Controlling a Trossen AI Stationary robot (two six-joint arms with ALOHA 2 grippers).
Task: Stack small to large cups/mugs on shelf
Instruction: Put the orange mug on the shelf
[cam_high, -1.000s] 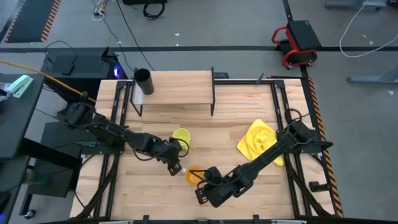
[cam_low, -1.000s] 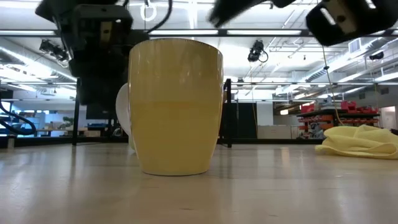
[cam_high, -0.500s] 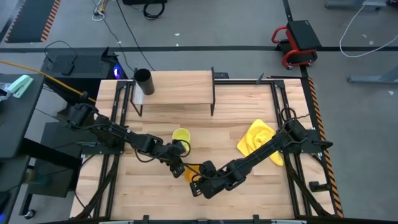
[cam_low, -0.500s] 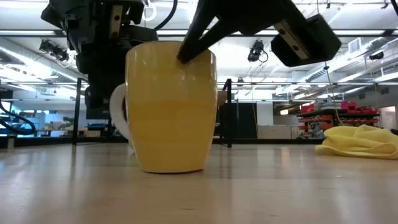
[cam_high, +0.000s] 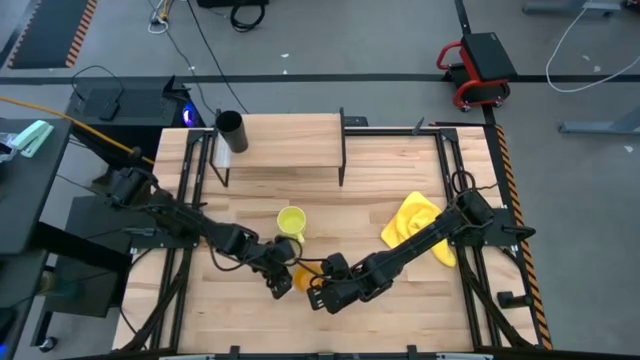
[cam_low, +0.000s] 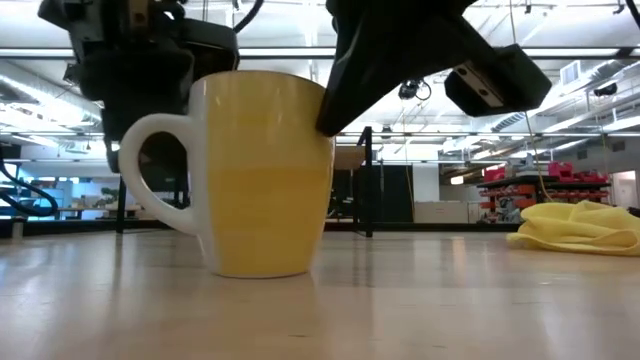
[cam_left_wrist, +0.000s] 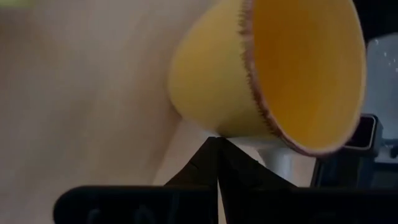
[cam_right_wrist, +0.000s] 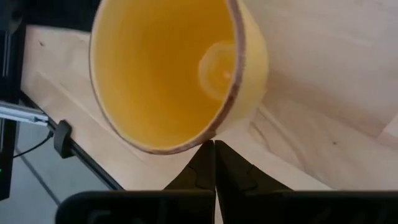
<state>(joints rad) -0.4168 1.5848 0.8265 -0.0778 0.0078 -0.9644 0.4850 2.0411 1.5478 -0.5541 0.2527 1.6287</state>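
Observation:
The orange cup (cam_high: 300, 272) stands upright on the tabletop between my two grippers, its mouth facing up. My left gripper (cam_high: 283, 283) is shut just left of it. My right gripper (cam_high: 318, 297) is shut at its near-right side. The left wrist view shows the cup (cam_left_wrist: 249, 74) from outside; the right wrist view looks into its hollow (cam_right_wrist: 168, 68). The yellow-green mug (cam_high: 291, 220) stands on its base farther back; the orange cup fills the low view (cam_low: 265, 180), handle to the left. The black cup (cam_high: 230, 128) stands on the shelf's (cam_high: 290, 140) left end. My left gripper (cam_left_wrist: 217, 142) has its shut fingertips against the orange cup's outer wall just below the rim (cam_left_wrist: 214, 127), slanting in from the table's left. My right gripper (cam_right_wrist: 214, 144) meets the rim's edge (cam_right_wrist: 208, 138) with shut fingertips, from the near-right, facing the cup's open mouth.
A crumpled yellow cloth (cam_high: 415, 228) lies on the right half of the table, also seen in the low view (cam_low: 580, 225). Both arms cross low over the near half of the table. The shelf's black legs stand along the far side. Bare wood lies between mug and cloth.
My left gripper has moved from beside the mug toward the near edge, down to the orange cup. My right gripper has come slightly farther back, up to the cup's mouth. The orange cup has turned about: its handle now shows fully at its left in the low view.

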